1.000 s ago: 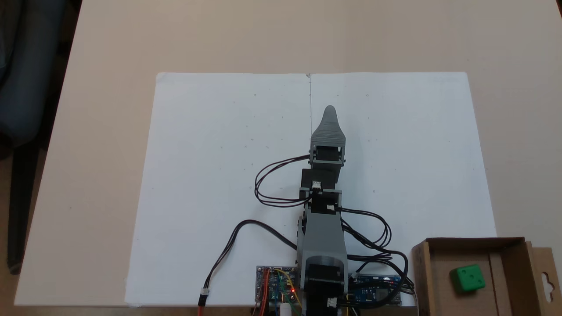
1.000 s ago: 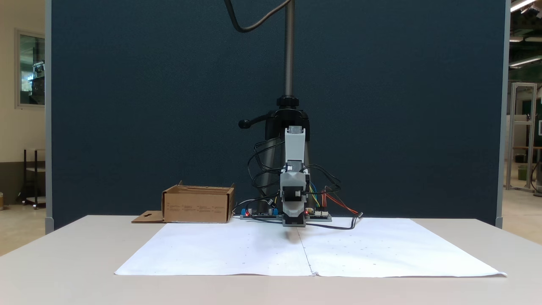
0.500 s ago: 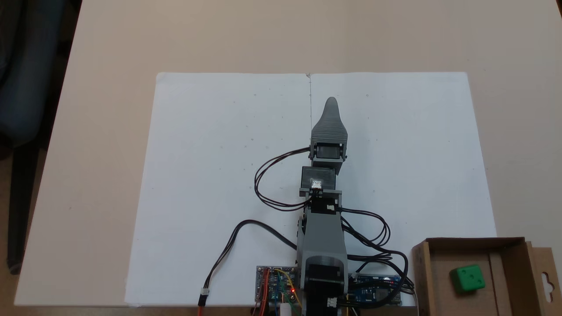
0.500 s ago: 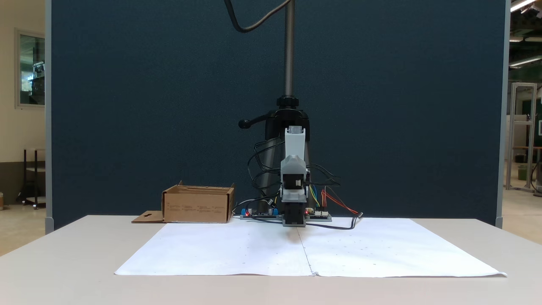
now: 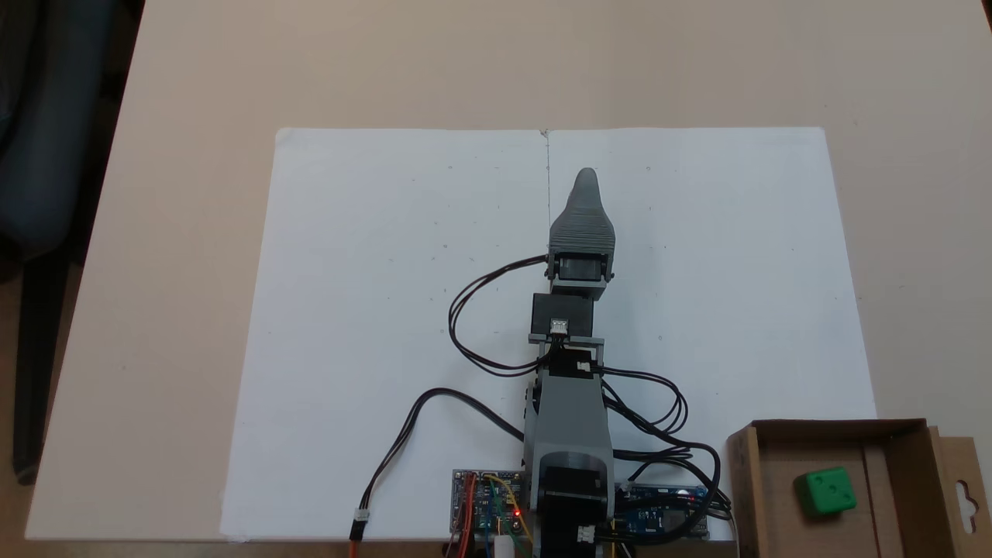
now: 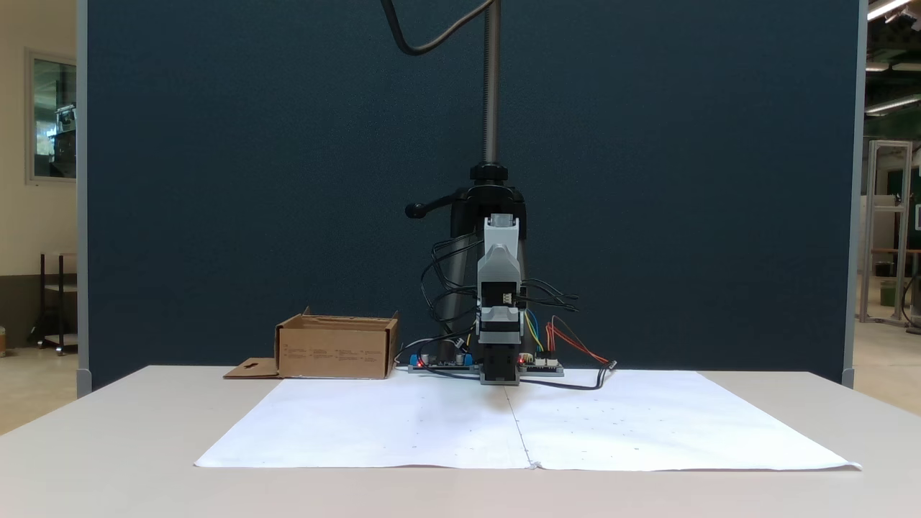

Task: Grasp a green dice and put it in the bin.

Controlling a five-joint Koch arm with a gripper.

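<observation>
Green dice (image 5: pixel 826 491) inside the bin (image 5: pixel 745 496), resting on the cardboard floor with a three-pip face up, apart from every wall. Bin at the table's near right corner in the fixed view from above, just off the white paper sheet's (image 5: pixel 387 310) near right corner; flap with hang-hole cutout (image 5: pixel 963 488) folded out on the far right side.

Gripper (image 5: pixel 587 177) stretched out over the sheet's centre seam, tip pointing toward the far edge, nothing held. Jaws stacked one behind the other from above, and seen end-on from the front (image 6: pixel 498 273); open or closed cannot be told.

Wide bare paper left and right of the arm (image 5: pixel 568 403); further bare tabletop (image 5: pixel 542 62) beyond the sheet's far edge and along its left side. Black cables (image 5: pixel 480 325) looped left of the arm, more looped right near the base, circuit boards (image 5: pixel 484 508) at the near edge flanking the base.

From the front fixed view: bin (image 6: pixel 337 348) at left, its brown wall hiding the dice; flap (image 6: pixel 250 370) flat on the table; arm raised clear above the paper; dark blue partition (image 6: pixel 252 180) and a camera pole (image 6: pixel 491 79) behind. From above: bin's interior and dice plain, height of the arm not readable.
</observation>
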